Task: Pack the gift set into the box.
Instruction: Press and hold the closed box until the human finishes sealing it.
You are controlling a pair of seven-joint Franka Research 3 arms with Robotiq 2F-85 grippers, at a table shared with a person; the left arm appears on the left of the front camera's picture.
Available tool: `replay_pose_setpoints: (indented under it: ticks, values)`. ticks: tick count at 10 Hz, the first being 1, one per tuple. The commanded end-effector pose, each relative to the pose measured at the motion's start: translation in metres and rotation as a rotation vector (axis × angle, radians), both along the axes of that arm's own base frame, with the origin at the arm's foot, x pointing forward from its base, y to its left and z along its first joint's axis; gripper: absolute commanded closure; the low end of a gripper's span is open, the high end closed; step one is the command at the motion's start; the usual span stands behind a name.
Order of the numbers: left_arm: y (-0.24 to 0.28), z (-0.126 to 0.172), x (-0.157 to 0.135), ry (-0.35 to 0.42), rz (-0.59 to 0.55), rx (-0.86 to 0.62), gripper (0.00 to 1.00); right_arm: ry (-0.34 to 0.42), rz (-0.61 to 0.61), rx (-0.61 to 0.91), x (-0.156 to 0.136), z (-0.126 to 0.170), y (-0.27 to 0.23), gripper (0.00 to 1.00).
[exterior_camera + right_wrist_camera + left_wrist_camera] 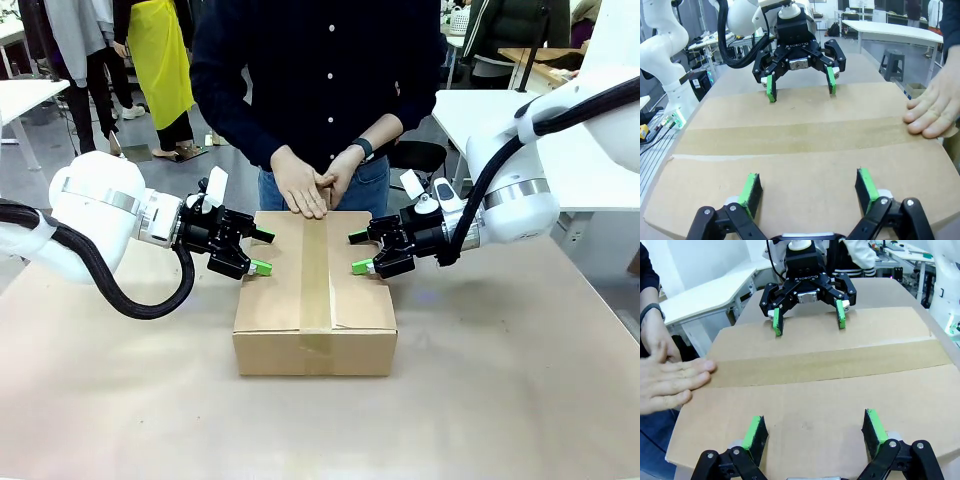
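— Box [315, 300] first: where is it?

— Centre of the front view, sitting on the bench [500, 400], flaps folded shut and a strip of brown tape [316, 270] running down the middle seam from the far edge over the near face.

— Anyone touching it?

— A person's hands [312, 182] press flat on the far edge of the lid, at the top of the tape (one wrist wears a dark band).

— And the left gripper [262, 251]?

— It comes in from the left of the frame, level with the box top, fingers spread wide and holding nothing, green pads just at the box's left edge.

— The right gripper [359, 252]?

— Mirror of that from the right side: fingers wide apart, empty, tips at the box's right edge. Each wrist view looks across the taped lid at the other gripper at the top of the frame, its own green-padded fingers [756, 432] open at the bottom.
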State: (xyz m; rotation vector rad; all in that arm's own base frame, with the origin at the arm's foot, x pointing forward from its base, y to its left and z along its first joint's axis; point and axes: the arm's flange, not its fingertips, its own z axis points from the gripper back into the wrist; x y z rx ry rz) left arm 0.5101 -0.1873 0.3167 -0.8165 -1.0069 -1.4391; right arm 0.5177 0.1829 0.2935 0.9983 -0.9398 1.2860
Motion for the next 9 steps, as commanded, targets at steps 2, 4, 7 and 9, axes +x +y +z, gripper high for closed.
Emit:
replay_pose_setpoints:
  ticks: [2,4,7,9]
  values:
    - [0.0006,-0.0032,-0.0013,-0.019,-0.004,-0.001,0.0,0.003,-0.005,-0.007,-0.0001,-0.0012,0.0012,0.0]
    - [0.0006,-0.0032,-0.0013,-0.019,-0.004,-0.001,0.0,0.003,-0.005,-0.007,-0.0001,-0.0012,0.0012,0.0]
    - [0.0006,-0.0032,-0.0013,-0.019,-0.004,-0.001,0.0,0.003,-0.005,-0.007,-0.0001,-0.0012,0.0012,0.0]
    - [0.0006,-0.0032,-0.0013,-0.019,-0.004,-0.001,0.0,0.003,-0.005,-0.007,-0.0001,-0.0012,0.0012,0.0]
